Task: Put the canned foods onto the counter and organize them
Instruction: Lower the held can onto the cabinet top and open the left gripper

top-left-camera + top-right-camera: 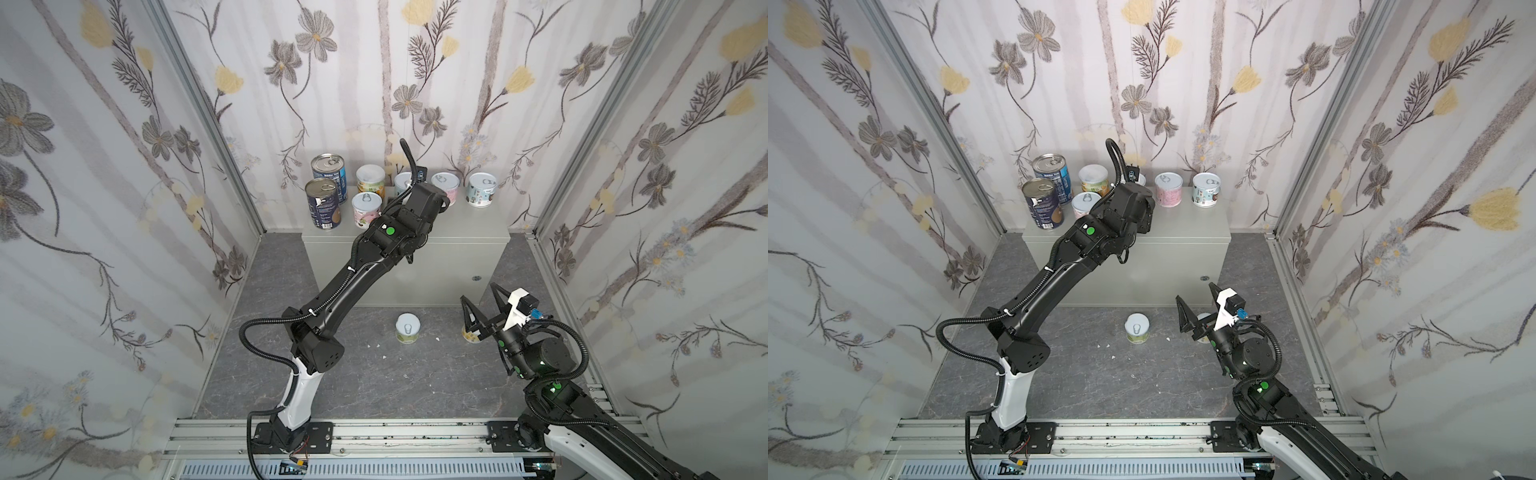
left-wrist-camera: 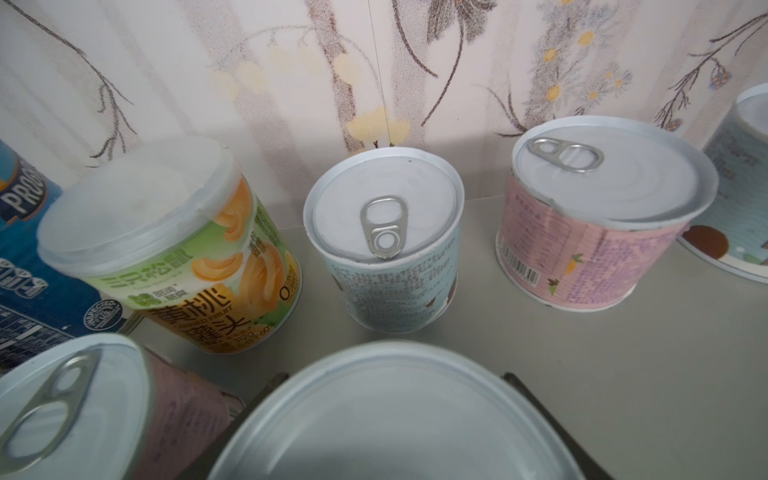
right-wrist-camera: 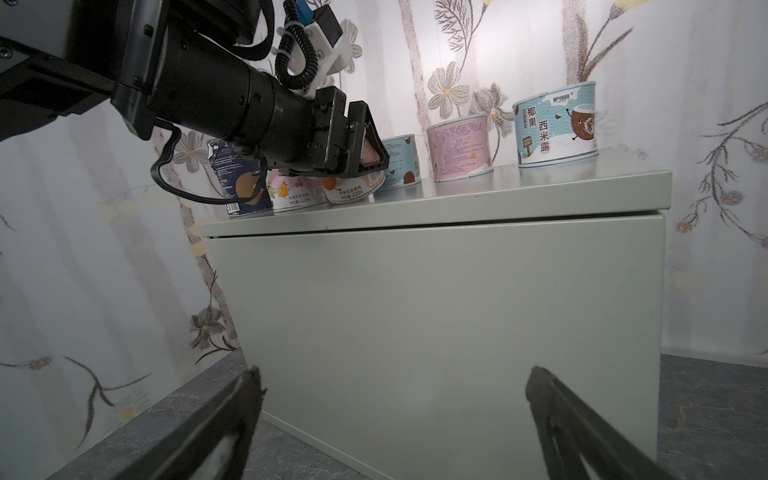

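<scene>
The grey surface (image 1: pixel 469 224) stands at the far end of the dark marbled floor (image 1: pixel 353 374), against the flowered wall. Seven cans stand free on it. Two tall dark-blue cans (image 1: pixel 328 174) are at its left end, one in front of the other. Right of them are a peach can (image 1: pixel 370 178) with a cloudy cap and, nearer, a pink-labelled can (image 1: pixel 366 210). Along the far edge stand a light-blue can (image 2: pixel 384 241), a pink can (image 1: pixel 444 187) and, furthest right, a coconut can (image 1: pixel 482 189).

The left pincer (image 3: pixel 365 166) reaches over the surface and is clamped on a white-lidded short can (image 2: pixel 395 415), its fingers on either side of the can. In the right wrist view this can appears to sit on the surface top, just right of the pink-labelled can.

The right pincer (image 1: pixel 478 293) hangs over the floor by the cabinet's near right corner, spread wide and holding nothing. A floor can (image 1: pixel 407 328) stands upright left of it, well apart. Another short can (image 1: pixel 468 334) shows partly beneath its fingers.
</scene>
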Motion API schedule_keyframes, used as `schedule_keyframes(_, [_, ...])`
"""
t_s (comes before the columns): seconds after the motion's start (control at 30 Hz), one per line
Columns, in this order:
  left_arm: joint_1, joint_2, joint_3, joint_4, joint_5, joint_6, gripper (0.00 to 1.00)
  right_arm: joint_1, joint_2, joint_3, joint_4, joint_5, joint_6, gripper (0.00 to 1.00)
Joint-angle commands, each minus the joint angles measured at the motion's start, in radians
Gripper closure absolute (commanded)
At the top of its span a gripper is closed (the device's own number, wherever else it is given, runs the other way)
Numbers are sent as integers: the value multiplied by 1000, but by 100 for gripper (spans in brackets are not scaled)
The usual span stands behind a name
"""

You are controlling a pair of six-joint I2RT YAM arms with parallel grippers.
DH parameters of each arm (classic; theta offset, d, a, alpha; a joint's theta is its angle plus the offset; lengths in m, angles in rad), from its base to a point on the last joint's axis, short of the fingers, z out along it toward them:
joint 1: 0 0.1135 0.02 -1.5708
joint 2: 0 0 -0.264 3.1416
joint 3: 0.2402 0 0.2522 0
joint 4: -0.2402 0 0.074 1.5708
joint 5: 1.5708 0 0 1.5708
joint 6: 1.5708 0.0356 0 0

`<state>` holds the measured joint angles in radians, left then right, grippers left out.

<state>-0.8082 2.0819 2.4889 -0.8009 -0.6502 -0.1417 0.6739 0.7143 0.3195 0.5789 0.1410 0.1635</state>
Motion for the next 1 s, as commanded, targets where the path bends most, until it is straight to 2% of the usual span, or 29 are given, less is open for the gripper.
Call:
schedule_keyframes(0.0, [6, -6, 11, 8, 11, -38, 58, 1, 5, 6, 24, -4, 4, 0])
schedule_keyframes(0.27, [9, -11, 11, 7, 51, -38, 45, 1, 16, 10, 29, -3, 5, 0])
schedule_keyframes(0.53, [11, -13, 11, 6, 92, -15, 26, 1, 31, 16, 30, -8, 4, 0])
schedule_keyframes(0.67, [13, -11, 11, 5, 84, -16, 1, 1, 39, 22, 33, -11, 3, 0])
schedule_keyframes(0.97, [14, -17, 11, 9, 90, -13, 0, 2, 42, 21, 27, -14, 0, 0])
